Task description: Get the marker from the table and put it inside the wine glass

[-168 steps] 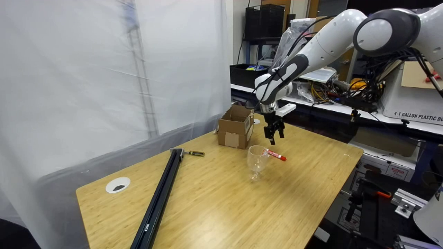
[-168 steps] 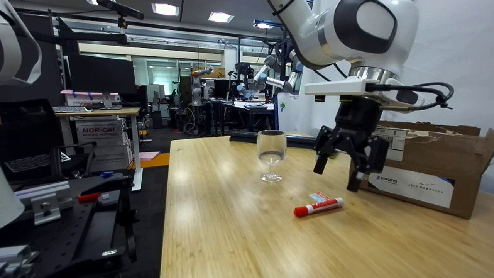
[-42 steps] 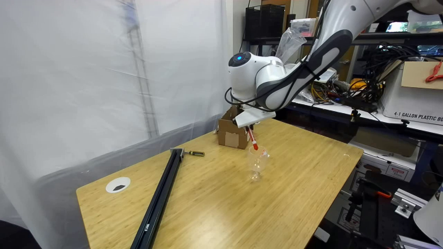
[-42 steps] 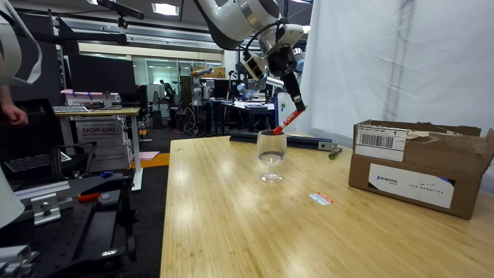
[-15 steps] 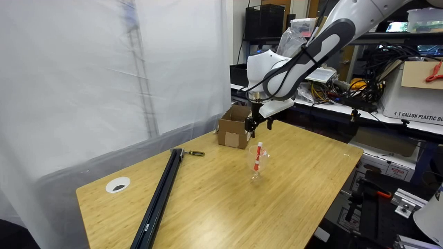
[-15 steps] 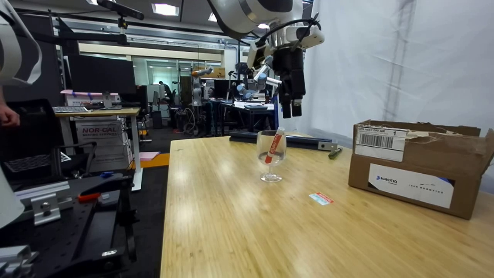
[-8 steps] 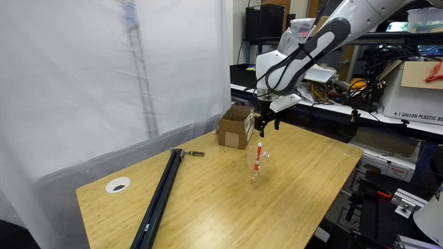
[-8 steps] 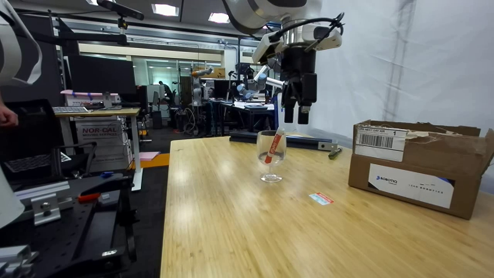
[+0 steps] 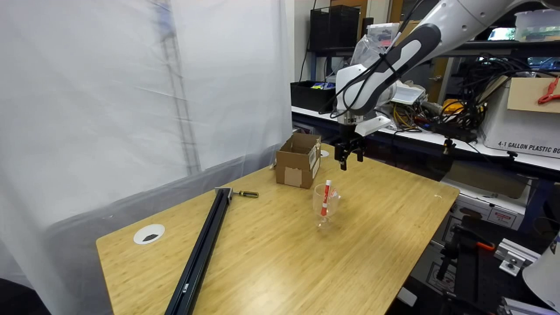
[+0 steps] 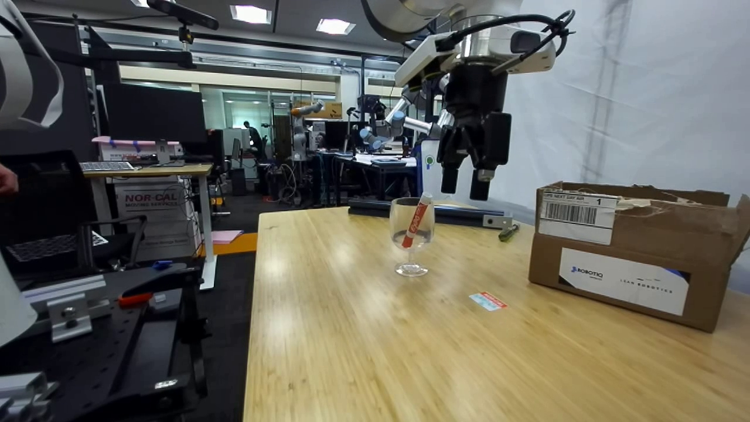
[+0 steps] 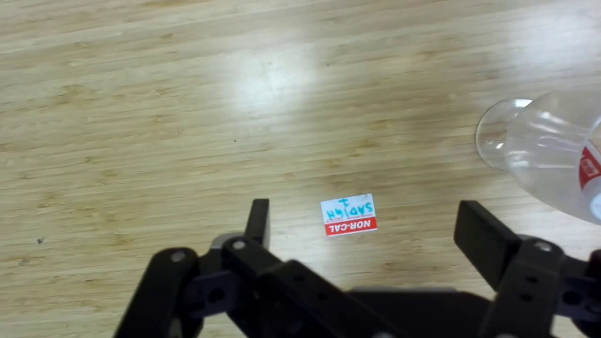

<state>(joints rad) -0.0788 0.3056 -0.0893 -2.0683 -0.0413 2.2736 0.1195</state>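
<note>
The red marker with a whitish end stands tilted inside the clear wine glass, white end up and just above the rim; the marker also shows in an exterior view. The glass stands upright on the light-wood table. In the wrist view the glass is at the right edge, cut off, with part of the marker in it. My gripper is open and empty, above the table and higher than the glass, off to its side; its fingers are wide apart in the wrist view.
A brown cardboard box stands on the table near the gripper. A long black bar and a screwdriver lie farther off. A flat red-and-white label lies on the table below the gripper.
Earlier the marker lay on the table, then my gripper held it tilted over the glass. The gripper let go of it into the glass and has since moved sideways away from the glass.
</note>
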